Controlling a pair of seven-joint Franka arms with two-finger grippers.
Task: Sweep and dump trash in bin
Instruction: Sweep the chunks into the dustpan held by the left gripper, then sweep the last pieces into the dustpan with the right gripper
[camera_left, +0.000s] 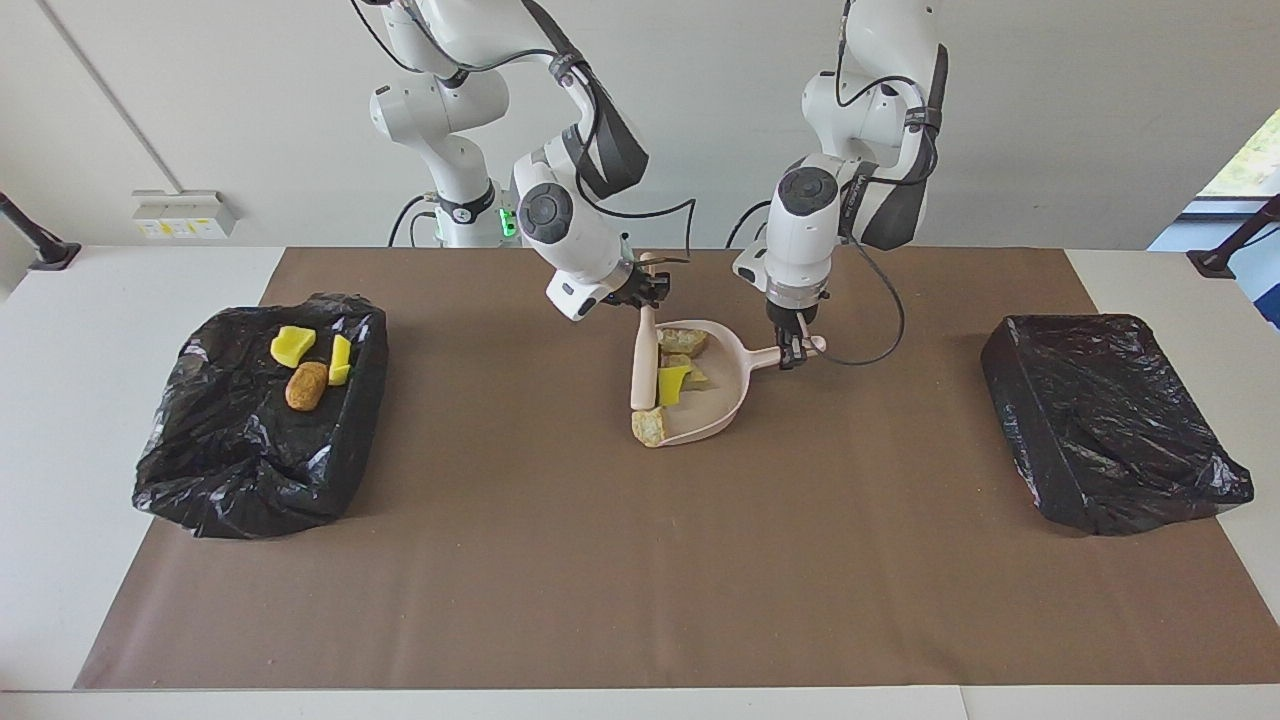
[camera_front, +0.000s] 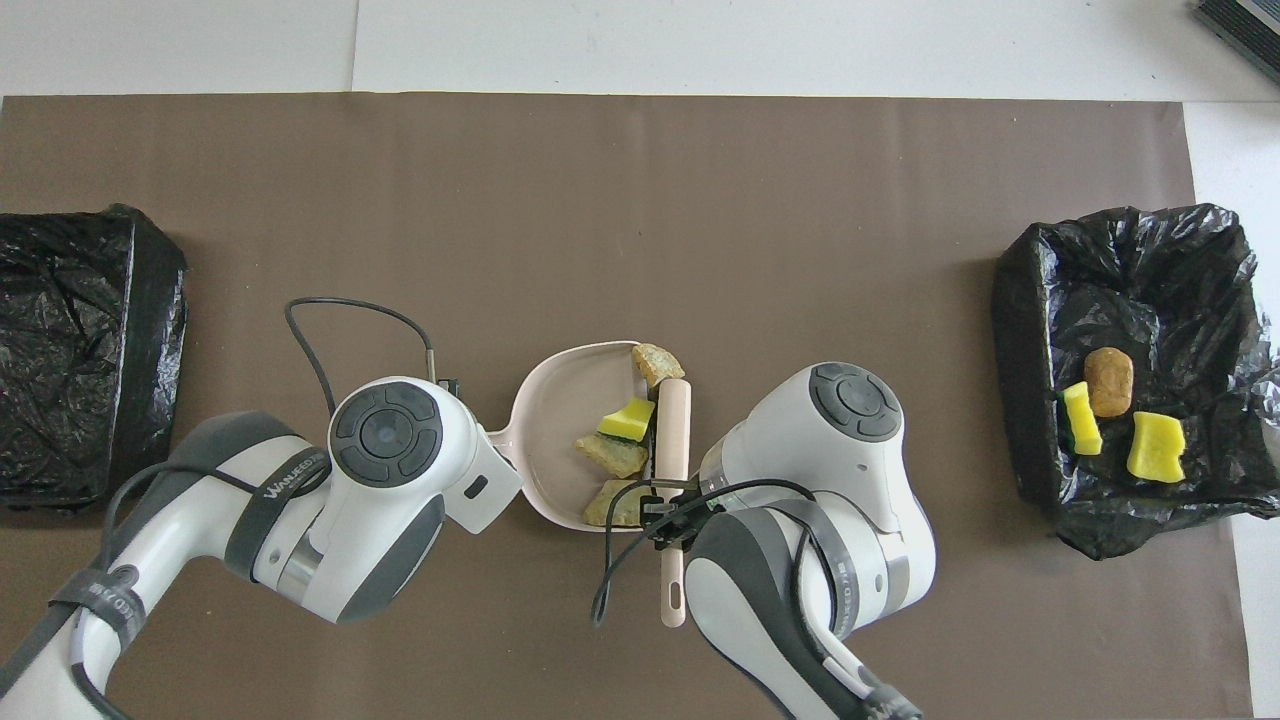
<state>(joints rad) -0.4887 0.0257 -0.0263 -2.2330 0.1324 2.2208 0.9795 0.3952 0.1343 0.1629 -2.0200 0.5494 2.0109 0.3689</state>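
Observation:
My right gripper (camera_left: 640, 290) is shut on the handle of a pale brush (camera_left: 645, 365), whose head stands at the mouth of the pink dustpan (camera_left: 718, 392). My left gripper (camera_left: 795, 352) is shut on the dustpan's handle and holds the pan flat on the brown mat. A yellow sponge piece (camera_left: 672, 383) and two beige scraps (camera_left: 684, 341) lie inside the pan. A third beige scrap (camera_left: 650, 427) sits at the pan's lip. In the overhead view the brush (camera_front: 672, 430) lies along the dustpan's (camera_front: 550, 420) open edge, with the yellow piece (camera_front: 627, 420) beside it.
A bin lined with a black bag (camera_left: 240, 470) stands at the right arm's end and holds two yellow pieces and a brown lump (camera_left: 306, 386). A second black-bagged bin (camera_left: 1100, 420) stands at the left arm's end. A brown mat (camera_left: 640, 560) covers the table.

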